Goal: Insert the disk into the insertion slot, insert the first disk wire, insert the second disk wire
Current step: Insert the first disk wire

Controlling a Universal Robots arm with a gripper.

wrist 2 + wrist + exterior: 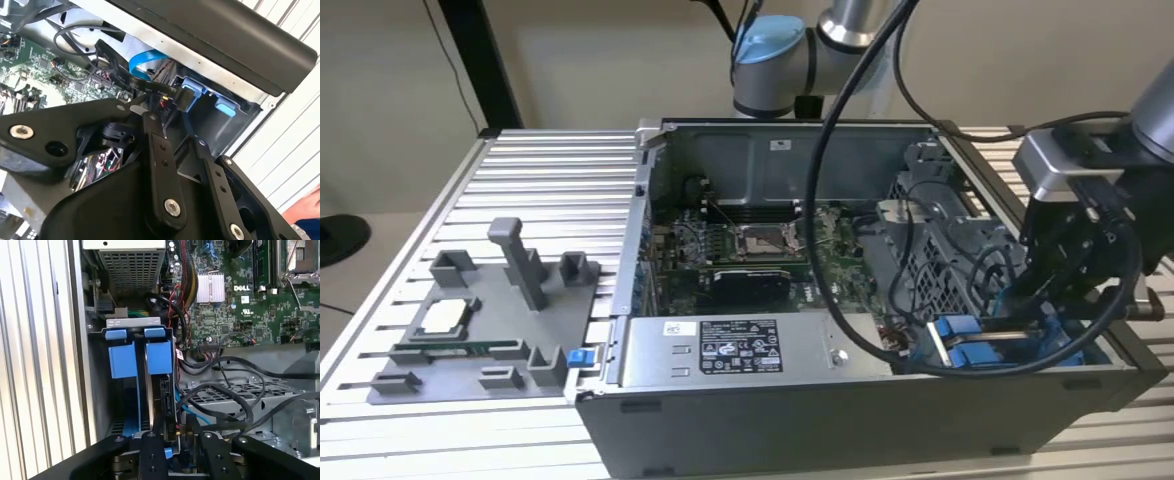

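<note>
Down at the insertion slot [134,321], disk [159,357] already seated, hand [181,437] among black cables [225,390]; grip unclear

Layout, exterior view unless noted.
- Slatted table [534,170]: bears every item listed.
- Computer case [854,420]: open-topped, on the table, toward the exterior view's right.
- Tray of pegs and holders [467,340]: on the table, just beside the case, on the exterior view's left.
- Arm base [767,60]: behind the case.
- Motherboard [747,245]: in the case, centre.
- Power supply [734,350]: in the case, in front of the motherboard, against the near wall.
- Insertion slot [987,345]: in the case's near corner, on the exterior view's right of the power supply.
- Gripper [1051,310]: over the insertion slot.
- Cables [225,390]: beside the slot in the first wrist view.
</note>
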